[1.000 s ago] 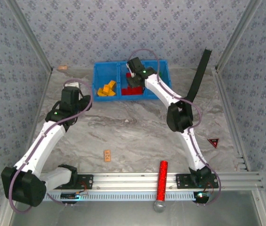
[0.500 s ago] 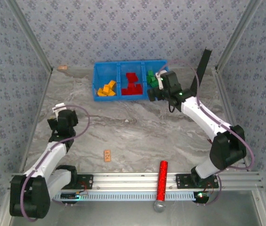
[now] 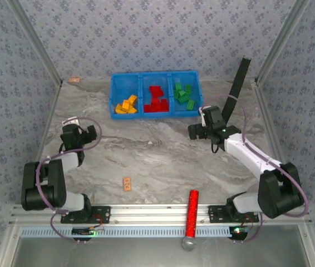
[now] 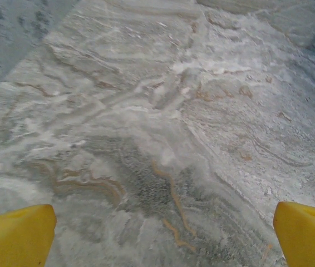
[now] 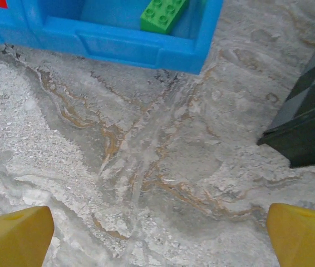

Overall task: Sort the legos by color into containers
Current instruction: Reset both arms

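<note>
Left pincer [image 4: 165, 232] and right pincer [image 5: 160, 232] withdrew from containers [image 3: 146, 115].

A flat orange block [image 3: 127, 183] lay on the marbled surface [image 3: 157, 158]. A red glittery cylinder [image 3: 192, 213] rested near the front rail. A black strip [image 3: 236, 89] leaned far right.

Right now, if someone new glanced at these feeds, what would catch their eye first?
The bright blue containers at the far edge of the table stand out: yellow legos in the left bin, red legos in the middle, green legos on the right. After that, the red glittery cylinder lying across the rail at the near edge.
</note>
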`<move>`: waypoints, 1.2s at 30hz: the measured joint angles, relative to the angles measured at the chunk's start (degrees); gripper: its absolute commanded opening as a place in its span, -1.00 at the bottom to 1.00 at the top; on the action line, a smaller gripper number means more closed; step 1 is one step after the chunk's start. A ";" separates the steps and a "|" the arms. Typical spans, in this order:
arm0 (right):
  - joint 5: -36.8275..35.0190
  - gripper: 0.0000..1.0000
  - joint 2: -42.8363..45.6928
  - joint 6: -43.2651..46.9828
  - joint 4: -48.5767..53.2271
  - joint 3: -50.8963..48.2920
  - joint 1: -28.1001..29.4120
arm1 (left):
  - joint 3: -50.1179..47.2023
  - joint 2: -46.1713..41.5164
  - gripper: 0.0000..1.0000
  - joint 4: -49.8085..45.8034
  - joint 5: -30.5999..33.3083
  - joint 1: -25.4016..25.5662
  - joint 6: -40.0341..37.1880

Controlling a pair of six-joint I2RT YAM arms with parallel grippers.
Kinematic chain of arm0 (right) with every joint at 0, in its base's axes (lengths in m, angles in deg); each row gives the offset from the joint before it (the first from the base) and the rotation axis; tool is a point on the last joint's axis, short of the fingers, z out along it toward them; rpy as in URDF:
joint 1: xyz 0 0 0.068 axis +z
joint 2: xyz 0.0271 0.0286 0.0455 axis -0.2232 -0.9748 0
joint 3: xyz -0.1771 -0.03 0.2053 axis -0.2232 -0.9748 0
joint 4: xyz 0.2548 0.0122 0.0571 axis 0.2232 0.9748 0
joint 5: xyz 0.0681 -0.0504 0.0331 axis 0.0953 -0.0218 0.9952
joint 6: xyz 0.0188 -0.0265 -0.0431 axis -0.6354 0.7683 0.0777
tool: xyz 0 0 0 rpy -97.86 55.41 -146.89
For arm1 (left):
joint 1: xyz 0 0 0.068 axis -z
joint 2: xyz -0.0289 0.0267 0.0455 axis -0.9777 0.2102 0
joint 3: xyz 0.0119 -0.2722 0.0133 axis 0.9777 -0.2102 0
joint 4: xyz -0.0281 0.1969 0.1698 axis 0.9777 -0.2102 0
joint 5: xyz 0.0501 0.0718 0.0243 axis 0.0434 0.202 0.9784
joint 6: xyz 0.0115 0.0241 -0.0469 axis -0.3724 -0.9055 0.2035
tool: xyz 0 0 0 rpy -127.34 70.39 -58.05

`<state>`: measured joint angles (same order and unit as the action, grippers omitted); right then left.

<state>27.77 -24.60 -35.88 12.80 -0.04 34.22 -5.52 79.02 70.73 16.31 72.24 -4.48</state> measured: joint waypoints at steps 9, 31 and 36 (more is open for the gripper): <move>-2.80 1.00 10.51 -0.02 -1.09 -7.72 -2.78 | 3.80 4.79 0.99 0.79 -4.17 4.55 -5.46; 1.20 1.00 10.23 5.64 -50.75 -35.43 -22.05 | -4.61 6.38 1.00 17.22 7.06 7.41 -6.25; 5.55 1.00 1.05 6.34 -56.17 -34.51 -22.93 | -4.57 6.38 1.00 17.22 7.02 7.34 -6.25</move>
<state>33.32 -23.55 -29.54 -43.38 -34.55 11.29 -10.08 85.40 87.95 23.33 79.58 -10.73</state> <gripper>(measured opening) 0.998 0.999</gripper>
